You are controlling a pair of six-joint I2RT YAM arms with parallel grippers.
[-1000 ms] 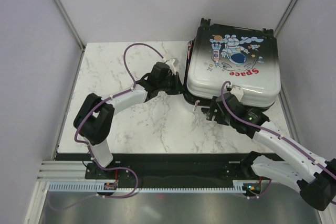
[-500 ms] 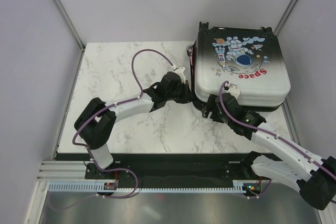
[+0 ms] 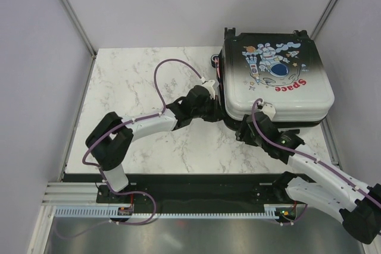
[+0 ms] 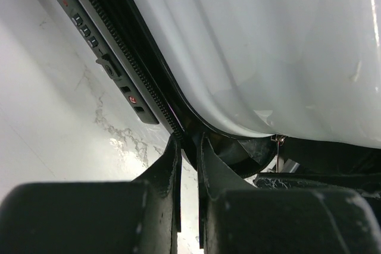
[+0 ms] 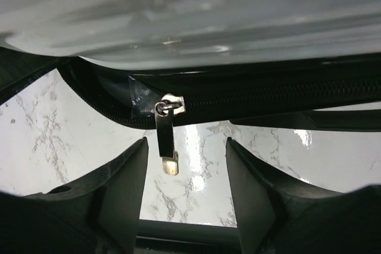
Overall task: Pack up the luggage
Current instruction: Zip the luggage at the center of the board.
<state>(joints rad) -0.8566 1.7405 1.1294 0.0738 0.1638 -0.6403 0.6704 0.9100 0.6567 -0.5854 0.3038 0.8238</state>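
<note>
The luggage [image 3: 277,75], black-to-white with an astronaut and a red "Space" print, lies flat at the back right of the table with its lid down. My left gripper [image 3: 215,108] is at its near left corner. In the left wrist view the left gripper [image 4: 189,142] has its jaws almost together on the black zip rim [image 4: 178,120], just below the combination lock [image 4: 101,52]. My right gripper [image 3: 245,129] is at the front edge. It stands open there [image 5: 186,144], with the metal zipper pull [image 5: 166,138] hanging between its fingers, nearer the left one and untouched.
The white marble table [image 3: 137,87] stretches left of the luggage. Grey walls close in the back and both sides, and the right wall [image 3: 357,57] stands close to the luggage. A black wheel [image 3: 214,59] sticks out at the luggage's far left corner.
The luggage has shifted to the right and slightly toward the front. My left gripper followed it rightward. The right gripper's jaws have narrowed around the hanging zipper pull.
</note>
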